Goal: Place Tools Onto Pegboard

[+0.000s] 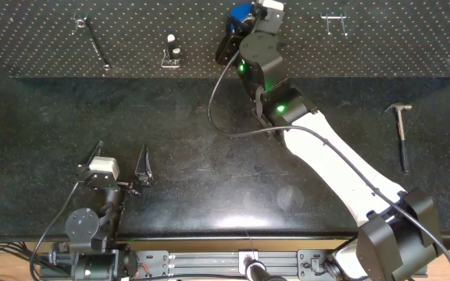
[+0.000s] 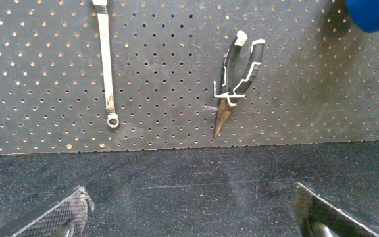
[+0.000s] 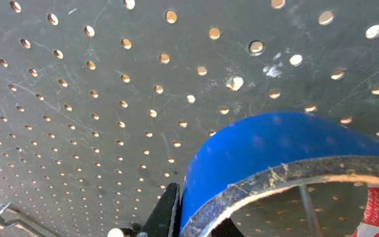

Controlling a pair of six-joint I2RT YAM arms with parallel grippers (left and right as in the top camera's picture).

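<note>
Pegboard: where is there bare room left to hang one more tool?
Bare holes lie between the wrench and the pliers, and on the pegboard right of the empty hook. It is crowded around the blue roll, with the right arm up against the board.

The pegboard (image 1: 53, 47) stands behind the tabletop (image 1: 209, 156), at twelve o'clock. On it the wrench (image 1: 94, 43) hangs at eleven, the pliers (image 1: 173, 51) right of it, a hook (image 1: 334, 23) at one. The roll (image 1: 239, 14) is before the pegboard at twelve. The hammer (image 1: 401, 133) lies on the tabletop at three

Black scuffed worktop (image 1: 209, 156); metal rail (image 1: 194, 259) along near edge.
</note>
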